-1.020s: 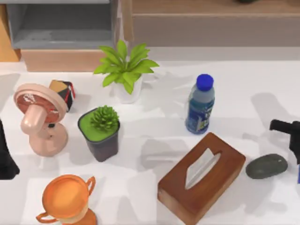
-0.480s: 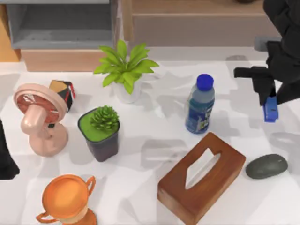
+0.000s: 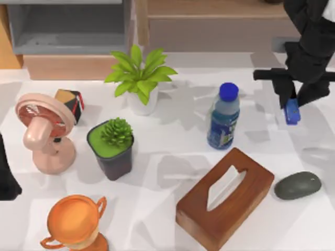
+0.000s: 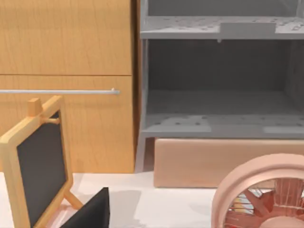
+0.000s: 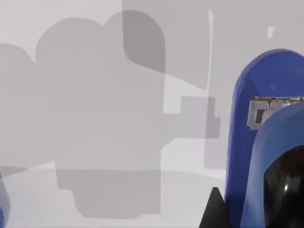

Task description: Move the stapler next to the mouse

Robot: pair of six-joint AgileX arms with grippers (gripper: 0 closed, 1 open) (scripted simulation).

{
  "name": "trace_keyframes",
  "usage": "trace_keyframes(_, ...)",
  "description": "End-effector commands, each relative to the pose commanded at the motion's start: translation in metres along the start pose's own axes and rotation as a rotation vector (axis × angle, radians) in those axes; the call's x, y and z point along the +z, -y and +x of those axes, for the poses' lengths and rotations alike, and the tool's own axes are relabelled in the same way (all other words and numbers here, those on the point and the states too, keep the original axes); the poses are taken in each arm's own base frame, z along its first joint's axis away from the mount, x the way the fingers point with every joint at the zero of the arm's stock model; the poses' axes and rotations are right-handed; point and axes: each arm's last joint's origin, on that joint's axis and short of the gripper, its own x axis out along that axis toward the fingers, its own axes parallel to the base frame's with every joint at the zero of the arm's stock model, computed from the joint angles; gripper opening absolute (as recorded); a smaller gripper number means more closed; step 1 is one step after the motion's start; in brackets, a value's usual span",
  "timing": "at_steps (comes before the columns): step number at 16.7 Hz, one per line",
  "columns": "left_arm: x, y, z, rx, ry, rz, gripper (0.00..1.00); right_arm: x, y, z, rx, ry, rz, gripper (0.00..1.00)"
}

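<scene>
The small blue stapler [image 3: 292,112] hangs over the back right of the table with my right gripper [image 3: 291,100] shut on it. In the right wrist view the stapler [image 5: 248,142] shows close up above the white tabletop. The dark grey-green mouse [image 3: 298,185] lies on the table near the right edge. It is well in front of the stapler and apart from it. My left arm [image 3: 6,178] is parked at the table's left edge.
A wooden tissue box [image 3: 225,197] lies just left of the mouse, and a blue-capped bottle [image 3: 223,116] stands left of the stapler. Two potted plants [image 3: 116,144], a pink fan [image 3: 43,130] and an orange cup [image 3: 74,222] fill the left half. Shelves [image 3: 68,31] line the back.
My right gripper, with the stapler in it, has moved from the right edge near the mouse toward the back and a little left.
</scene>
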Motion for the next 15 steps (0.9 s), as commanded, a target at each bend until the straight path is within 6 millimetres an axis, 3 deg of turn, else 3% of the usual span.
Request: trace_keyframes(15, 0.0, 0.0, 0.0, 0.0, 0.0, 0.0, 1.0, -0.001, -0.002, -0.018, 0.02, 0.08, -0.006, 0.0)
